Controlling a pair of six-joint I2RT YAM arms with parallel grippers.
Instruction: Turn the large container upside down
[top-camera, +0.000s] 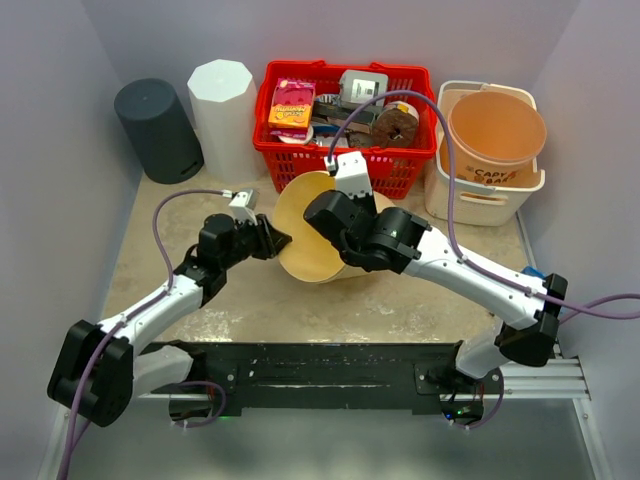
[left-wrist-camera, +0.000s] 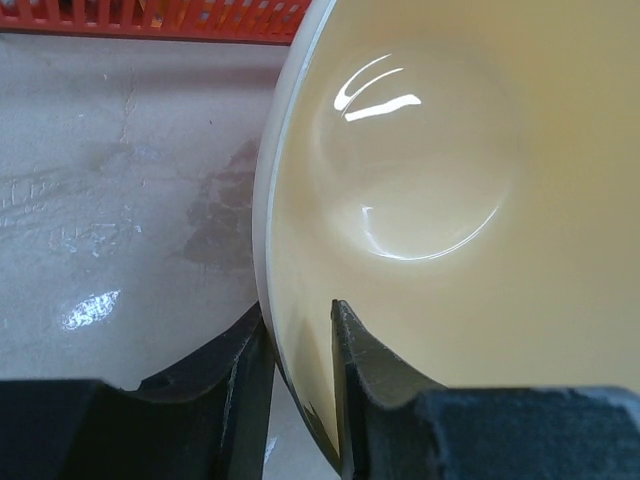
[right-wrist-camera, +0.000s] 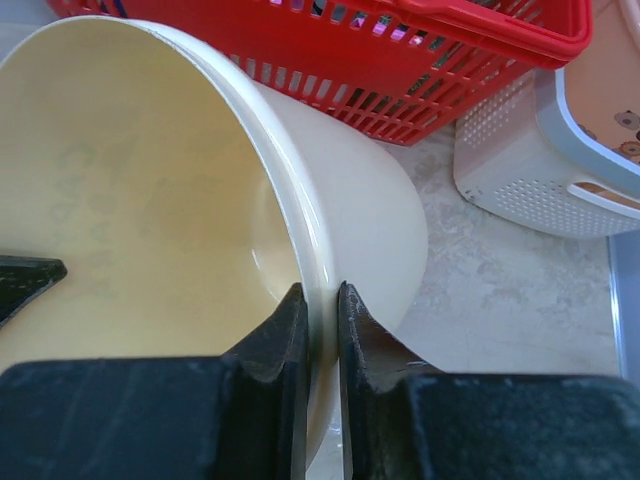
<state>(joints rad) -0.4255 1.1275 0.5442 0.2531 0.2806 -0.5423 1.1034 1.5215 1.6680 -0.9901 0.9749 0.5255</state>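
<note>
The large container (top-camera: 308, 232) is a cream plastic tub lying on its side in the middle of the table, its mouth facing the near left. My left gripper (top-camera: 272, 243) is shut on its left rim (left-wrist-camera: 268, 250), one finger inside and one outside. My right gripper (top-camera: 335, 225) is shut on the right rim (right-wrist-camera: 318, 290) in the same way. The tub's shiny yellow inside (left-wrist-camera: 440, 170) fills the right part of the left wrist view. Its pale outer wall (right-wrist-camera: 370, 210) shows in the right wrist view.
A red basket (top-camera: 345, 135) of groceries stands just behind the tub. A white perforated bin (top-camera: 488, 185) holding an orange bowl stands at the back right. A dark grey cylinder (top-camera: 158, 130) and a white container (top-camera: 222, 105) stand at the back left.
</note>
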